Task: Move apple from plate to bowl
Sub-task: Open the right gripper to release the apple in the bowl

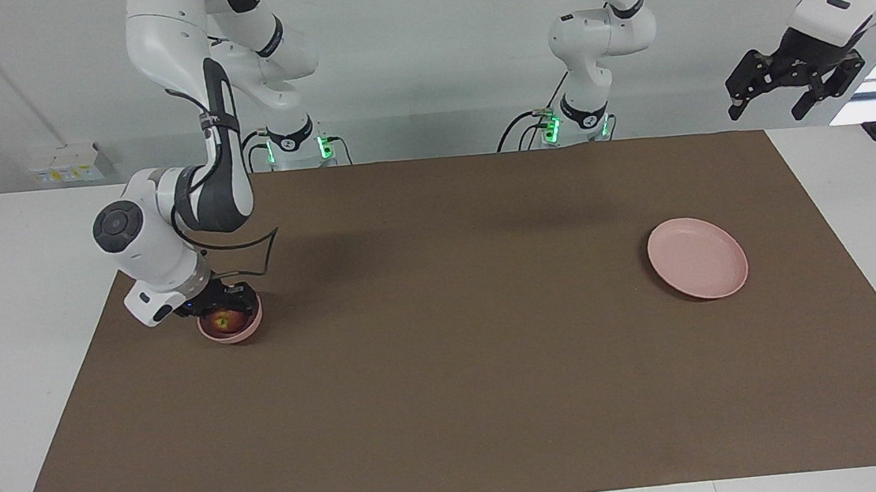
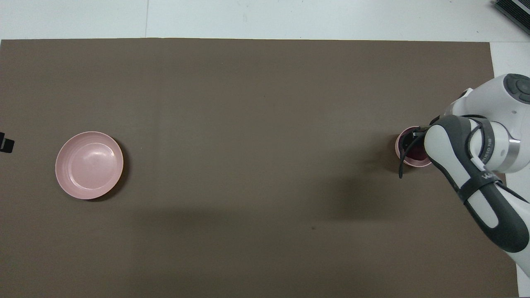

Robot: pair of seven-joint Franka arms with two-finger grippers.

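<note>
The apple (image 1: 222, 321) sits low inside the small pink bowl (image 1: 233, 333), which stands on the brown mat (image 1: 449, 372) at the right arm's end of the desk (image 1: 11, 259). The right gripper (image 1: 219, 303) is down at the bowl's rim, directly over the fruit, and its fingers are pinching the apple; I judge that it holds on so that the round apple settles in the bottom of the bowl and does not roll or bounce when it is let go. In the overhead view the right arm covers most of the bowl (image 2: 401, 145), so only a dark part of the apple (image 2: 416, 154) shows there. The flat pink plate (image 1: 697, 257) lies bare at the left arm's end of the desk, well apart from the bowl, with nothing on it, which fits a transfer that is almost done. The left gripper (image 1: 795, 85) hangs high in the air at that end, above the desk's edge, its fingers spread and holding nothing; this arm only waits, out of the way. What remains, in my judgement, is to release the apple and lift the right gripper straight up, so the fingers do not catch the rim and tip the light bowl.
</note>
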